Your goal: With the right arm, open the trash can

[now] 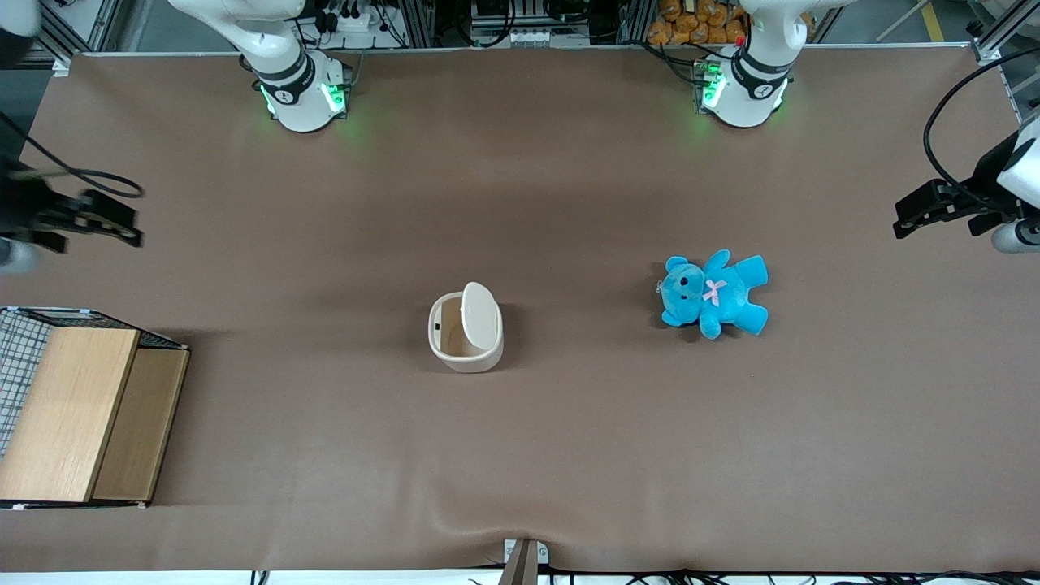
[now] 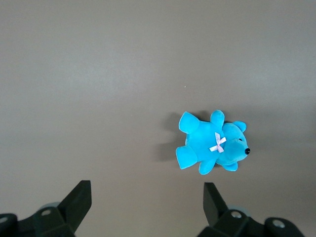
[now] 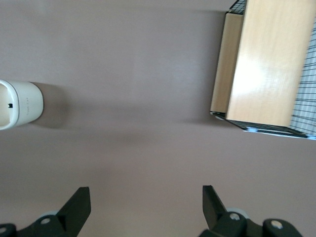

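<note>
The trash can (image 1: pixel 465 331) is a small cream-white bin standing in the middle of the brown table. Its flat lid (image 1: pixel 480 315) is tipped up, so the tan inside shows. The bin also shows in the right wrist view (image 3: pixel 17 104). My right gripper (image 1: pixel 130 226) hovers at the working arm's end of the table, well apart from the bin and farther from the front camera than the wooden box. In the right wrist view the gripper (image 3: pixel 145 197) is open and empty, with only bare table between its fingers.
A wooden box with wire mesh (image 1: pixel 73 406) sits at the working arm's end, near the table's front edge, and also shows in the right wrist view (image 3: pixel 266 64). A blue teddy (image 1: pixel 713 294) lies toward the parked arm's end.
</note>
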Tool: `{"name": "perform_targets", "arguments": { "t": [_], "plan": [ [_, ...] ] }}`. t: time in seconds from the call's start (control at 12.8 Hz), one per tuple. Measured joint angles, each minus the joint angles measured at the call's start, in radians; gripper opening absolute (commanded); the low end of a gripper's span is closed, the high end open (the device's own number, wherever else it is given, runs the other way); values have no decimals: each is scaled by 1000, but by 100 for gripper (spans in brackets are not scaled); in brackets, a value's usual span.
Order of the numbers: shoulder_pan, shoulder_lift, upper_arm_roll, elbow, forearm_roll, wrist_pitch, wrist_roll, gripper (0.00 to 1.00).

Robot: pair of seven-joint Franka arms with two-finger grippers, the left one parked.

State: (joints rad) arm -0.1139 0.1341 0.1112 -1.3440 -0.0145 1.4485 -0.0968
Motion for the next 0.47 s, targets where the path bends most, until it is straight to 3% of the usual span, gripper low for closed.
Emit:
{"name": "perform_targets", "arguments": {
  "t": [0.47],
  "plan": [
    [-34, -76, 0, -76, 6, 17, -32, 100]
  ]
}}
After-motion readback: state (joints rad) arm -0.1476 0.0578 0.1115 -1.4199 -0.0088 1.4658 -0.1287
